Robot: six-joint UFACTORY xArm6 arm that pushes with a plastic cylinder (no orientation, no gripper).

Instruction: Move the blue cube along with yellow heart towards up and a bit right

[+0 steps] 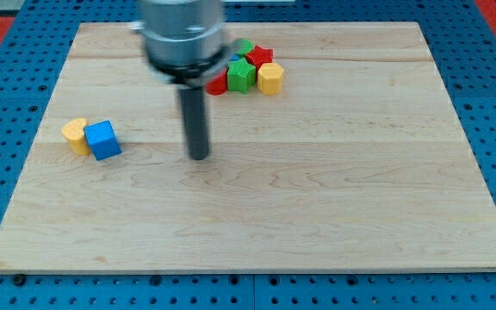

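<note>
The blue cube (103,140) sits at the view's left on the wooden board (317,198). The yellow heart (75,134) touches its left side. My tip (199,157) rests on the board to the right of the blue cube, about a hundred pixels away and slightly lower, touching no block. The dark rod rises from the tip to the arm's grey body at the view's top.
A cluster of blocks lies at the view's top centre: a green block (241,76), a yellow block (269,78), a red block (261,57), another red one (218,83) and a green one (244,46), partly hidden by the arm.
</note>
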